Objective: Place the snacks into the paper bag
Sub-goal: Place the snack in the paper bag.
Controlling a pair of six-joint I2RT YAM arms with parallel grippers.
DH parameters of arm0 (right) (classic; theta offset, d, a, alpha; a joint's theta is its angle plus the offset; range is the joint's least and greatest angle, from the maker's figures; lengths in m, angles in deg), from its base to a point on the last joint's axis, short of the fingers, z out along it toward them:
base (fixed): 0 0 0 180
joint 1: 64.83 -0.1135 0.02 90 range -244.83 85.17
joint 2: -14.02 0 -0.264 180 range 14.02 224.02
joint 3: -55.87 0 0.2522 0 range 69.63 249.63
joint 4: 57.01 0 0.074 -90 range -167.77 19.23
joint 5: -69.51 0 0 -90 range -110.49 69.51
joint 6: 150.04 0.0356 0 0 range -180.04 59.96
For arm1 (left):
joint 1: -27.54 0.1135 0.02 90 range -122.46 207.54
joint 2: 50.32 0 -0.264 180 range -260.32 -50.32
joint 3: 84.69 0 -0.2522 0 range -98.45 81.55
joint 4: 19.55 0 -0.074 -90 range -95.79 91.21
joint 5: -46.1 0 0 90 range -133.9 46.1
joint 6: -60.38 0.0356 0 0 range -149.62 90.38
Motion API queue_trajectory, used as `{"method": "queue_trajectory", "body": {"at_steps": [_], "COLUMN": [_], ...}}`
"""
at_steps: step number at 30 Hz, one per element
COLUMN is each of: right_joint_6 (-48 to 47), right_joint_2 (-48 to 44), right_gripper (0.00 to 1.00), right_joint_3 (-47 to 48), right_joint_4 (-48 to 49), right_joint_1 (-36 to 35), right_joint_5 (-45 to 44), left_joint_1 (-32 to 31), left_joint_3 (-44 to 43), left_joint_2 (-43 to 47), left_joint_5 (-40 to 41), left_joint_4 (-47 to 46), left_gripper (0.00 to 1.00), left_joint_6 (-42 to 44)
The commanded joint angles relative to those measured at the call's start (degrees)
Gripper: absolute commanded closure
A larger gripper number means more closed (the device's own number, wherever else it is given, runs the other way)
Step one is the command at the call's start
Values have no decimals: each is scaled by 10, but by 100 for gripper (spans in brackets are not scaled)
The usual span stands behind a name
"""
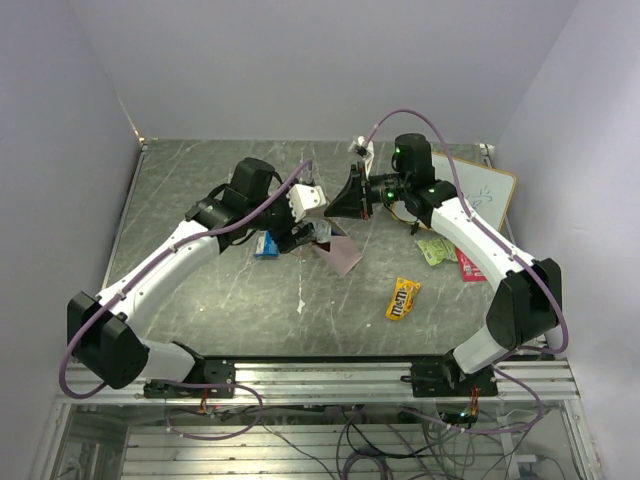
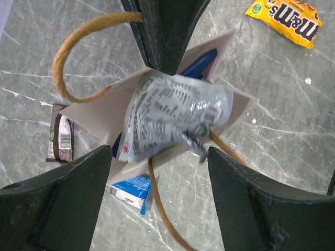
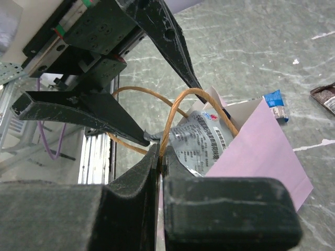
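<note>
Left gripper (image 2: 159, 157): jaws wide, nothing between the pads. It hangs right over the mouth of the paper bag (image 2: 94, 112), pointing down into it.

Right gripper (image 3: 161, 151): clamped shut on the bag by one tan handle (image 2: 65, 52), holding the mouth up and open (so that arm is busy).

Bag is mid-table, between the two grippers. The silver-grey packet (image 2: 172, 115) lies across the mouth on top of the dark blue chip bag (image 2: 201, 65). In the left wrist view its long axis runs about 8 to 2 o'clock. It looks more perched than sunk; can't tell how deep.

So two in by my count, five out:
- blue-white packet (image 2: 131, 191): apart from the bag, at 9 o'clock of it from the top view
- brown bar (image 2: 59, 138): near the bag, at 9 o'clock in the left wrist view, long axis 12 to 6; hidden under the left arm from above
- M&M's (image 1: 403, 298): 4 o'clock of the bag, well apart
- light green packet (image 1: 435, 250) and pink-red packet (image 1: 468, 266): 3 o'clock, under the right arm

What the next pick turns on: left arm is the free one, and blue-white plus the brown bar sit on its side, near its open jaws. I'd lift clear, then go to 9 o'clock. Risk: snagging the loose handle on the way out.
</note>
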Motion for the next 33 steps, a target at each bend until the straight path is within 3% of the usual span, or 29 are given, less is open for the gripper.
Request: {"method": "queue_trajectory", "body": {"at_steps": [1, 7, 14, 22, 33], "right_joint_6": [3, 0, -10, -22, -39], "right_joint_2": [-1, 5, 0, 1, 1], "right_gripper": [100, 100, 100, 100, 100], "right_joint_3": [27, 37, 32, 31, 30], "right_joint_4": [-4, -11, -17, -26, -40], "right_joint_1": [-2, -2, -2, -3, -9], "right_joint_5": [14, 20, 16, 13, 20], "left_joint_1": [-1, 28, 38, 43, 44], "left_joint_3": [6, 28, 45, 36, 27], "left_joint_2": [9, 10, 18, 16, 9], "left_joint_5": [-15, -47, 13, -16, 66], "left_joint_4": [-31, -79, -94, -96, -122], "left_gripper": [15, 14, 14, 15, 16], "left_joint_6": [-26, -91, -80, -96, -138]}}
